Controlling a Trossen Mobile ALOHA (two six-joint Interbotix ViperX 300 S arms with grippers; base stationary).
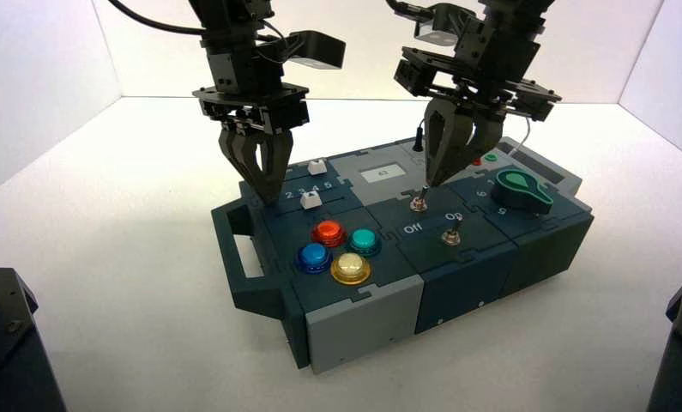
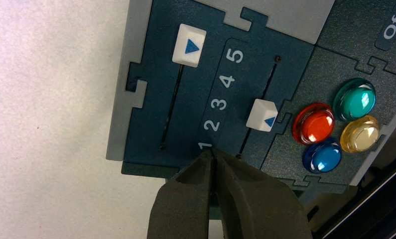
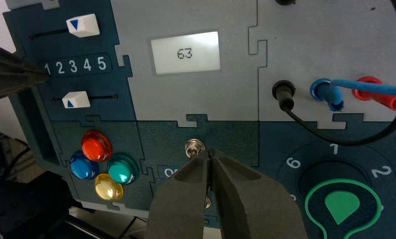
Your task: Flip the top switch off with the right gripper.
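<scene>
The top switch [image 1: 419, 202] is a small silver toggle on the dark panel below the white display window [image 3: 185, 53]. Its hex-nut base [image 3: 194, 147] shows in the right wrist view, with the lever partly hidden behind my fingertip. My right gripper [image 1: 431, 181] [image 3: 209, 153] is shut with nothing in it. Its tips hang just over the top switch, slightly toward the knob side. The second toggle [image 1: 450, 233] stands past the "Off" print, mostly hidden behind the fingers in the wrist view. My left gripper [image 1: 265, 196] [image 2: 212, 152] is shut, tip at the "1" of the slider scale.
Two white sliders [image 2: 189, 45] [image 2: 261, 115] flank the 1–5 scale. Red [image 1: 328, 233], teal [image 1: 364, 241], blue [image 1: 313, 257] and yellow [image 1: 351, 269] buttons sit near the front. A green knob [image 1: 522, 190] lies right of the switches. Black, blue and red plugged wires [image 3: 330, 94] sit behind it.
</scene>
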